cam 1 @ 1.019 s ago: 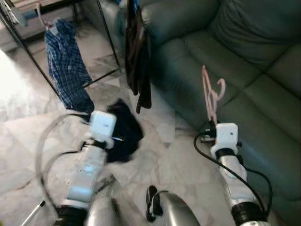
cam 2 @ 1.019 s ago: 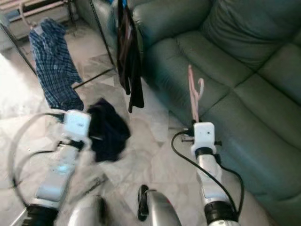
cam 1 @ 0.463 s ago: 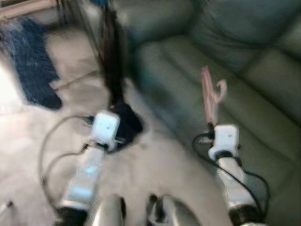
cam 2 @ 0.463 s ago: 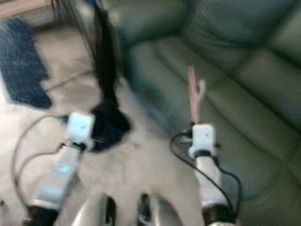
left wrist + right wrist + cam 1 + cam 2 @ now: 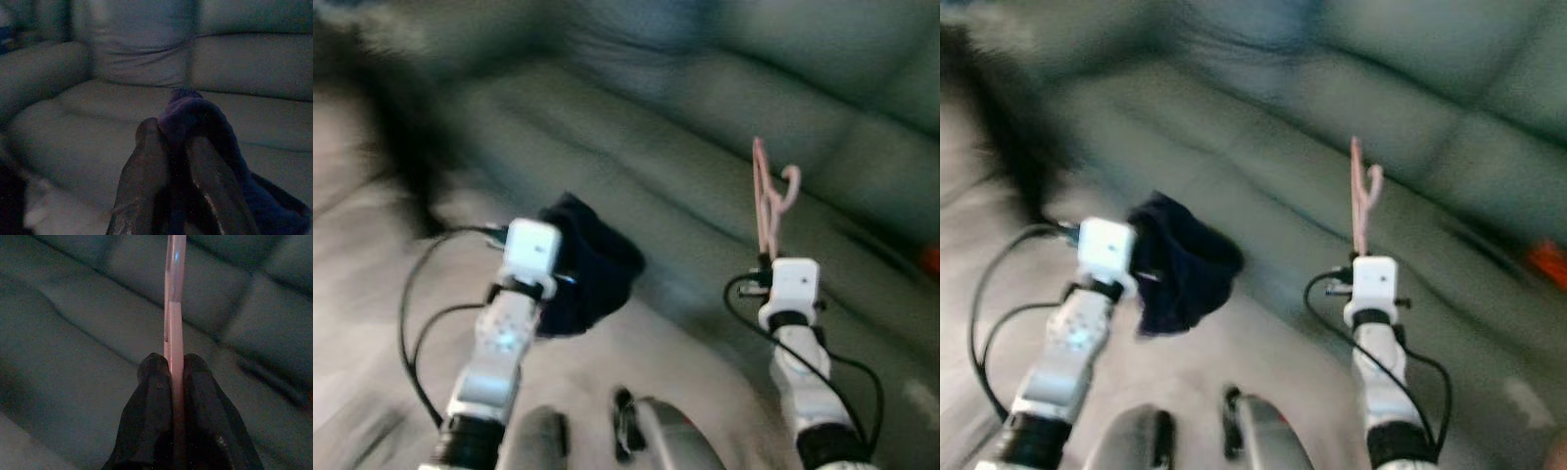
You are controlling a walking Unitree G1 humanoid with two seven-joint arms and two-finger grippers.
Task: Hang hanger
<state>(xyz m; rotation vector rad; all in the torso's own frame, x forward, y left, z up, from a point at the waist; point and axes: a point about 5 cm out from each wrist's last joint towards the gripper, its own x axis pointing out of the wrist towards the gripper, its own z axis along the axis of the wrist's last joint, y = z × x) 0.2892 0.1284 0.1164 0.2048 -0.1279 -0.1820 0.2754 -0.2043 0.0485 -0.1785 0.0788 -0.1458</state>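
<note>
A pink plastic hanger (image 5: pixel 767 201) stands upright in my right gripper (image 5: pixel 173 369), which is shut on its lower edge; its hook end points up, in front of the green sofa. My left gripper (image 5: pixel 171 142) is shut on a dark navy garment (image 5: pixel 587 269) that hangs bunched from its fingers (image 5: pixel 146 152) over the floor near the sofa's front. The head views are blurred by motion.
A dark green leather sofa (image 5: pixel 685 88) spans the back and right of the scene. Pale marble floor (image 5: pixel 372 294) lies at the lower left. Dark hanging clothing (image 5: pixel 401 166) is a blur at the far left. An orange object (image 5: pixel 1547 262) lies on the sofa at right.
The camera has swung right toward the sofa; the clothes rack and the blue checked shirt have slid out of the left of the picture. Both grippers keep their holds.
</note>
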